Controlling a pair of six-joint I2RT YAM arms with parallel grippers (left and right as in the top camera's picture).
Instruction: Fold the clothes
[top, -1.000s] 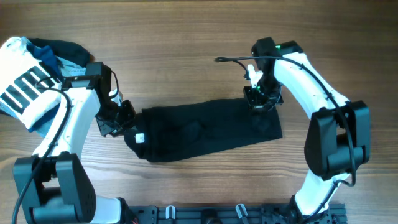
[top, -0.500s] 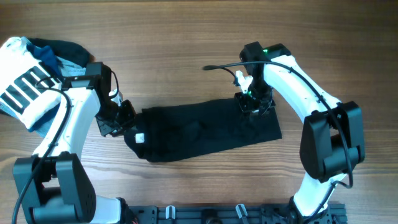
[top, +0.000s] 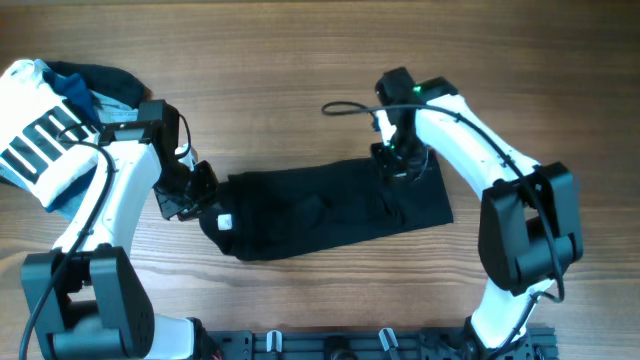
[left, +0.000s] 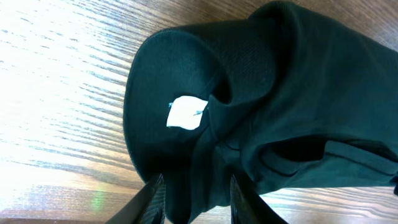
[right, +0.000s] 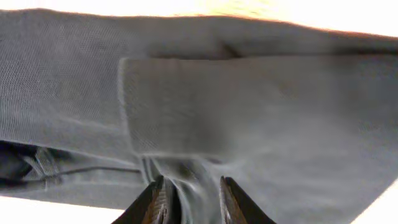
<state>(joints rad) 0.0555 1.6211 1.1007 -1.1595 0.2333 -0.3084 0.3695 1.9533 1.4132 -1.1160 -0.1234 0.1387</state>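
Right gripper (top: 397, 160) has shifted left along the shirt's far edge since a second ago. Left gripper (top: 203, 194) unchanged. Black shirt (top: 330, 208) lies as a long folded band mid-table (top: 290, 60), white label (top: 224, 222) at its left end. Both sets of fingers part open over shirt fabric, one at each end. Striped white garment (top: 35, 140) sits far left.

A plain black shirt (top: 330, 205) bears a small white label (left: 186, 114). The table (top: 300, 60) is warm brown wood with fine grain lines. A white garment (top: 35, 150) has black stripes; under it are navy and light-blue clothes (top: 100, 85). The left arm (top: 110, 190) and right arm (top: 480, 130) are white with black joints.
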